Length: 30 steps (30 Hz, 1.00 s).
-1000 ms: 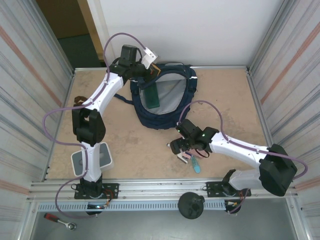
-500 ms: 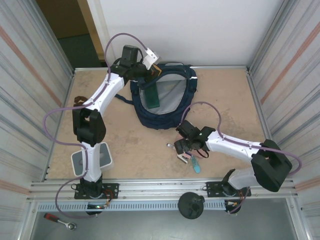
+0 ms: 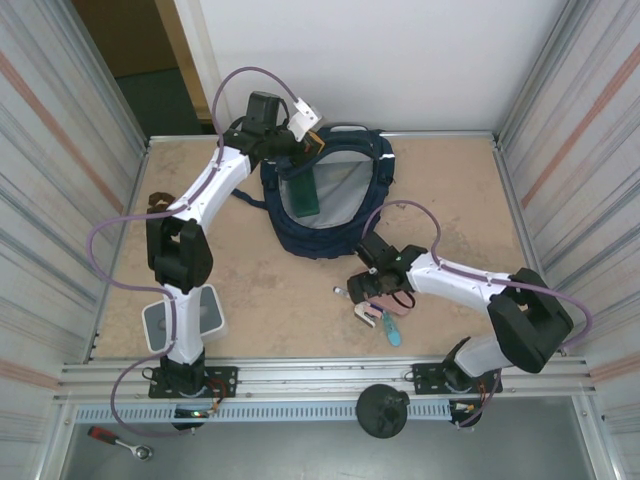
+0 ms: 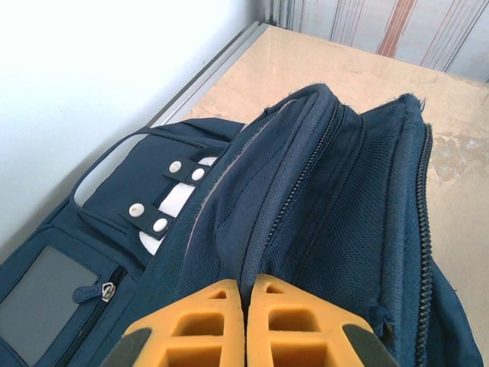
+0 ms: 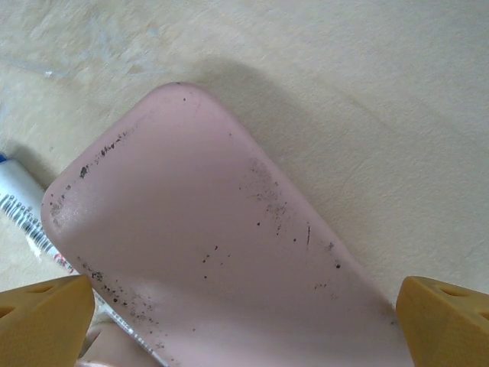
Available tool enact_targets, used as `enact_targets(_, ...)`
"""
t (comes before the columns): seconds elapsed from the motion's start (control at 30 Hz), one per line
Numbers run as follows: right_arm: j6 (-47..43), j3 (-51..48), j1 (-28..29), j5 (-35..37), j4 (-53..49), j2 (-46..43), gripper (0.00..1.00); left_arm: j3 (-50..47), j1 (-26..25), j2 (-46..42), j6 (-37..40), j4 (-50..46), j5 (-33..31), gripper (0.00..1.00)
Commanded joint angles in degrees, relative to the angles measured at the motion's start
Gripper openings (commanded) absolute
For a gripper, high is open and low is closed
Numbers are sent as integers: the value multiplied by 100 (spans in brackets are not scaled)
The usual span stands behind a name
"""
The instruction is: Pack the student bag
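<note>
While the student bag [image 3: 318, 243] lies open at the far middle of the surface [image 3: 250, 290], packing looks only partly done.

- Bag: mouth gaping, grey lining [image 3: 348, 188] showing. One flat green item [image 3: 305, 196] already sits inside, against the left wall.
- Left claw [image 4: 246, 289]: closed tight, pinching the bag's navy rim beside a zipper line. Judged to be holding the mouth up and open.
- Right claw [image 5: 244, 306]: spread wide, low over a pink pouch [image 5: 206, 222] on the near part of the surface, well apart from the bag. One orange finger [image 5: 46, 315] stands at each side of the pouch; whether either touches it I cannot tell. No grip yet.
- Loose beside the pouch: a white barcoded tube [image 5: 19, 200] and a teal piece [image 3: 392, 332].

Left to do, as I judge it: close on the pouch, carry it to the opening, drop it in, then fetch the small loose things. Zippers are undone.
</note>
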Motion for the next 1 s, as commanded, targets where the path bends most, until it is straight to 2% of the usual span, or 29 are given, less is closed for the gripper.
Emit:
enact_targets(0.0,1,70,-545,34,84,108,99,-29,-53,-289,126,275,55,0)
enact_targets(0.13,167,42,-1430,-263,131,85,97,18,-56,-270,85,264,72,0)
enact_targets(0.23,229,-96,-1822,-429,300,-196,95,-35,-70,-316,132,282,63,0)
enact_targets(0.4,357,-234,-1612,-38,-8,-792,98,4,-69,-306,109,245,89,0)
enact_targets(0.57,1024,-763,-1118,126,-107,-1392,99,-5,-44,-282,34,320,125,0)
enact_targets(0.77,1481,-1168,-944,70,144,-979,100,52,-58,-242,14,299,184,0)
enact_targets(0.87,1590,-1158,-912,160,179,-675,94,-17,-62,-288,56,322,176,0)
enact_targets(0.97,1602,-1136,-841,213,252,-569,83,-10,-61,-269,34,343,186,0)
